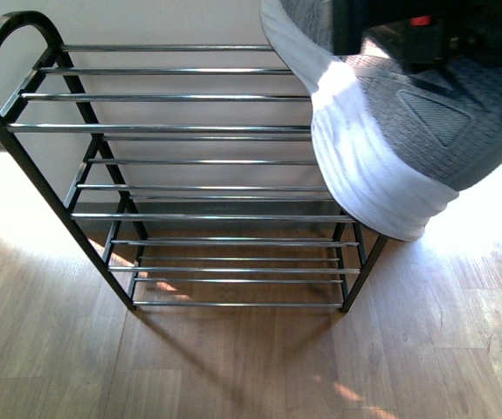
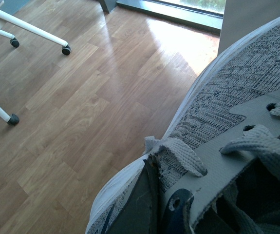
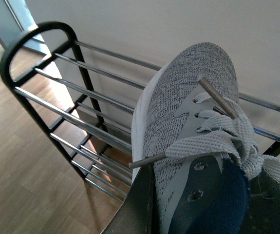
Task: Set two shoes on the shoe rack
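Note:
The shoe rack stands on the wooden floor against a pale wall, its chrome bars bare; it also shows in the right wrist view. My right gripper is shut on one grey sneaker at its collar. That sneaker's toe points at the upper bars on the rack's right side. In the front view this sneaker hangs sole-out at the upper right, over the rack's right end. My left gripper is shut on the other grey sneaker, held above bare floor. That arm is outside the front view.
White furniture legs on castors stand on the floor away from the left sneaker. A dark window sill runs along the floor's edge, with a bright sun patch beside it. Open wooden floor lies in front of the rack.

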Motion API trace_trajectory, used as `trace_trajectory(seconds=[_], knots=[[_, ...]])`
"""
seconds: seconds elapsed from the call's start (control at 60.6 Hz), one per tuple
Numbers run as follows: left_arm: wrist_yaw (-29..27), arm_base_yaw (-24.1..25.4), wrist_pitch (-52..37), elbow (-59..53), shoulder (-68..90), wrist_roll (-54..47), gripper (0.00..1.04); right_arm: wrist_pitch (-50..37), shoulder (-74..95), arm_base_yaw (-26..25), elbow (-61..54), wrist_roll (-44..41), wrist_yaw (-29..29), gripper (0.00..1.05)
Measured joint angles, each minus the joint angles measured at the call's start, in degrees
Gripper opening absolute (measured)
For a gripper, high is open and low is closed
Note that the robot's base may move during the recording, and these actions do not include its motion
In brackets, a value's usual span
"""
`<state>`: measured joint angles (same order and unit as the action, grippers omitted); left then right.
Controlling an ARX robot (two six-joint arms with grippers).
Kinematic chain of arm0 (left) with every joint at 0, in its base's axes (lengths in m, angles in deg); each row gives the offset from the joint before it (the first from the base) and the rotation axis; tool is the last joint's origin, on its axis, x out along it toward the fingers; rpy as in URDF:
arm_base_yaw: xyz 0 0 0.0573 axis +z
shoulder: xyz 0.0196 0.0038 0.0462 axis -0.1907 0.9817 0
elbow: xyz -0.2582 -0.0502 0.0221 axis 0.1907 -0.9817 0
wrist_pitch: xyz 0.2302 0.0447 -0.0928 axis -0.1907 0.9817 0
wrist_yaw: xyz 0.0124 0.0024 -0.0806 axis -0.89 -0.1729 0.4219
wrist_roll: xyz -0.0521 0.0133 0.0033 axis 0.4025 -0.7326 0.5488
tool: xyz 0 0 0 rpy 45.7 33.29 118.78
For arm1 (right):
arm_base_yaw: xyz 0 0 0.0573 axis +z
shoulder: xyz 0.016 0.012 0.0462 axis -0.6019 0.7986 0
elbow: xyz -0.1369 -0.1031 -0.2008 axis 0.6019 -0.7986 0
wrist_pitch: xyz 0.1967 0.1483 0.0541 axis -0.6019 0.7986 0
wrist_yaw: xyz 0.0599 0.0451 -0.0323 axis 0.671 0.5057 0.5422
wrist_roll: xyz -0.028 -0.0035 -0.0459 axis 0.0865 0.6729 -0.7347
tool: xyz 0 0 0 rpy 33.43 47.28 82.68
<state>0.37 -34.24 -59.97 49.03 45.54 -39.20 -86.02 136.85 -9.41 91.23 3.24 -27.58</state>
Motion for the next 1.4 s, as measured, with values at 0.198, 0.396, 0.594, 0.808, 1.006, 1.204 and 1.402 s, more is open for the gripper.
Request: trace_trajectory(seconds=[0.198, 0.396, 0.594, 0.808, 1.006, 1.204, 1.402], knots=[[0.0, 0.0, 0.0, 0.0, 0.0, 0.0, 0.01, 4.6, 11.3, -0.6, 11.4, -3.5, -7.6, 0.01], [0.0, 0.0, 0.0, 0.0, 0.0, 0.0, 0.01, 6.4, 21.2, -2.4, 22.5, -11.5, -15.8, 0.01], [0.0, 0.0, 0.0, 0.0, 0.0, 0.0, 0.01, 7.5, 28.6, -4.2, 29.1, -16.1, -19.8, 0.01], [0.0, 0.0, 0.0, 0.0, 0.0, 0.0, 0.01, 10.1, 31.0, -5.2, 32.4, -16.7, -23.2, 0.01], [0.0, 0.0, 0.0, 0.0, 0.0, 0.0, 0.01, 11.0, 31.1, -5.3, 32.6, -17.7, -23.8, 0.04], [0.0, 0.0, 0.0, 0.0, 0.0, 0.0, 0.01, 14.5, 25.0, -6.0, 29.7, -13.3, -18.6, 0.42], [0.0, 0.0, 0.0, 0.0, 0.0, 0.0, 0.01, 13.6, 10.7, -7.7, 20.4, -11.3, -16.3, 0.79]])
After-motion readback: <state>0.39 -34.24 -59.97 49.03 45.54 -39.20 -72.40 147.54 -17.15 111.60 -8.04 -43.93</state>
